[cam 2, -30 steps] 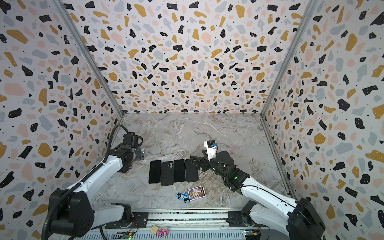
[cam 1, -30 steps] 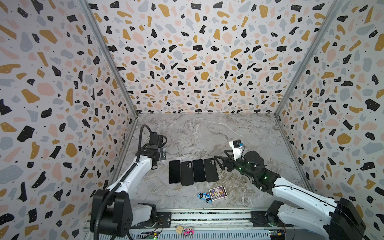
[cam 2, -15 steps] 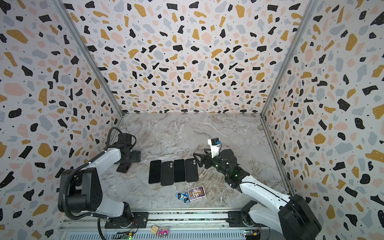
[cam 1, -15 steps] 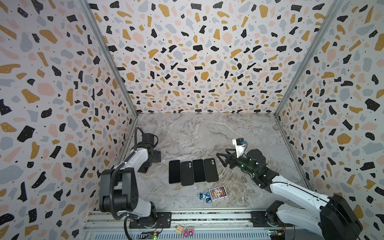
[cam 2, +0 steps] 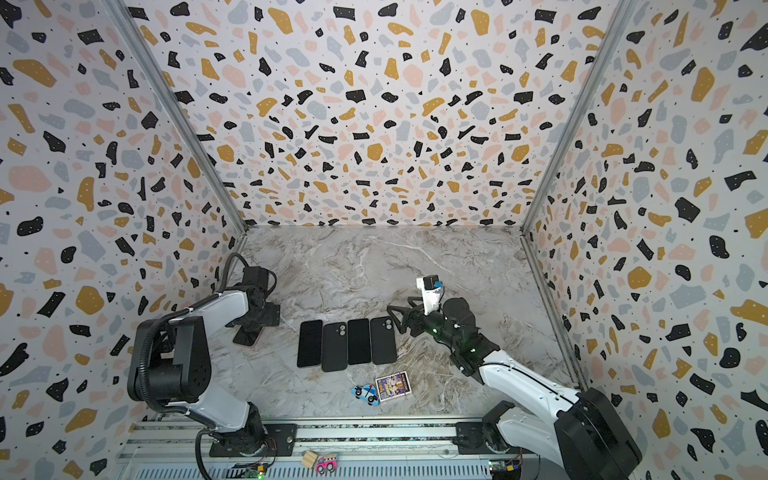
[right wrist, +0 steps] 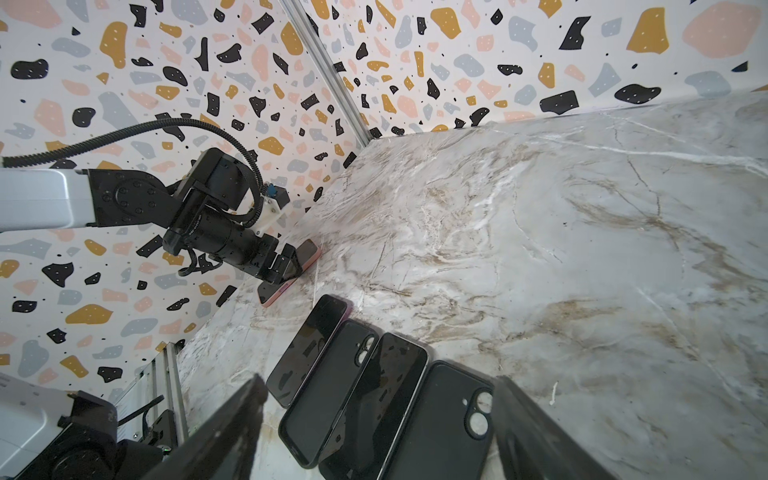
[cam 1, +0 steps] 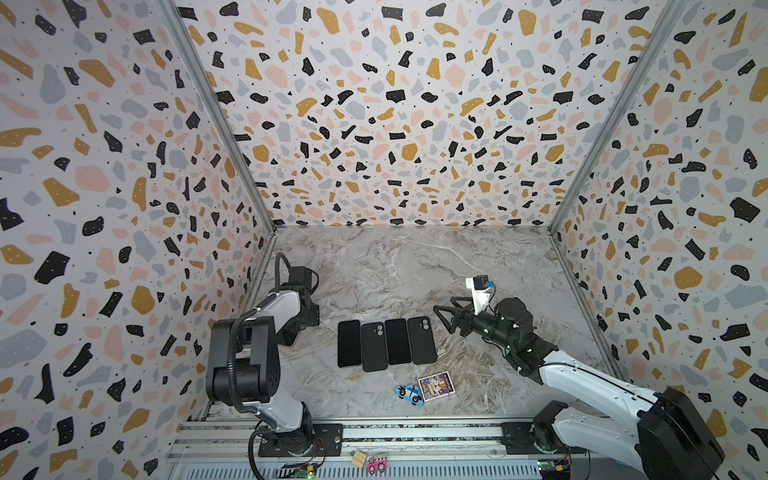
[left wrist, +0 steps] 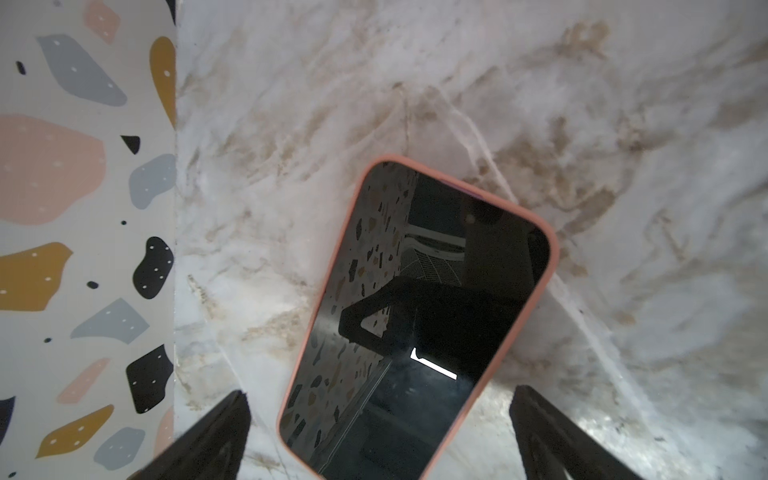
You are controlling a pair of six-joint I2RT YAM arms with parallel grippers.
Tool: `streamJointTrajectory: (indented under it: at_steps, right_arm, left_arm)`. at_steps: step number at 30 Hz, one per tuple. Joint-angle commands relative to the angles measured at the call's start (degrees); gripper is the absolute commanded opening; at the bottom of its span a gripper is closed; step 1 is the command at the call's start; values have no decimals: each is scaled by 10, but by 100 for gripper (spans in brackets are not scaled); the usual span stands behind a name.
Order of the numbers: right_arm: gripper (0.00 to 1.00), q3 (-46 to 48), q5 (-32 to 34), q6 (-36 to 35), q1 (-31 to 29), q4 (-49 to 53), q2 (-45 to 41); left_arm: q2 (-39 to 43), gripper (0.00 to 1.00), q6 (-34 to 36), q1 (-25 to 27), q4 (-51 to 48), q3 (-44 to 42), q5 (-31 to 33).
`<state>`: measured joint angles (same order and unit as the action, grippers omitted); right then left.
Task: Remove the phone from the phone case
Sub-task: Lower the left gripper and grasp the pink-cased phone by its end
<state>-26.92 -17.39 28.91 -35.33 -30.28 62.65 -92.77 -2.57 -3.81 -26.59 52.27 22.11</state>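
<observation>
Since the phone (left wrist: 415, 311) in its pink case (left wrist: 552, 253) lies flat, the left gripper (left wrist: 380, 395) hangs over it wide open and empty, likely to straddle it, while the right gripper (cam 1: 444, 320) hovers open, empty.

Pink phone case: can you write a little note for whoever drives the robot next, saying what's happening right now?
Left gripper: open, over the phone in the pink case, jaws on either side, not gripping.
Right gripper: open and empty, beside the right end of the row of four dark phones or cases.
Where: the cased phone lies screen up on the table, near the left wall.
Done: nothing on this one; the phone is still inside its case.
Left: grip it and work the phone out of the case.
</observation>
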Motion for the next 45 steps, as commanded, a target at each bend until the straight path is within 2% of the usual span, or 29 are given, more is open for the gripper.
streamJointTrajectory:
  at_steps: [1, 15, 22, 32, 45]
  right_arm:
    - [87, 2, -10, 9, 3, -19, 8]
    - [86, 3, -18, 10, 8, -29, 18]
    - [86, 5, -19, 10, 9, -33, 25]
    - [85, 5, -21, 11, 9, -35, 28]
    - [85, 5, -19, 9, 9, -30, 23]
  left_arm:
    - [-18, 100, 1, -10, 6, 14, 8]
    - [-28, 100, -5, -81, 28, 15, -69]
    - [-23, 100, -11, -131, 44, 11, -138]
    - [-34, 100, -14, -145, 49, 7, -156]
    - [-42, 87, -16, -156, 53, -1, -231]
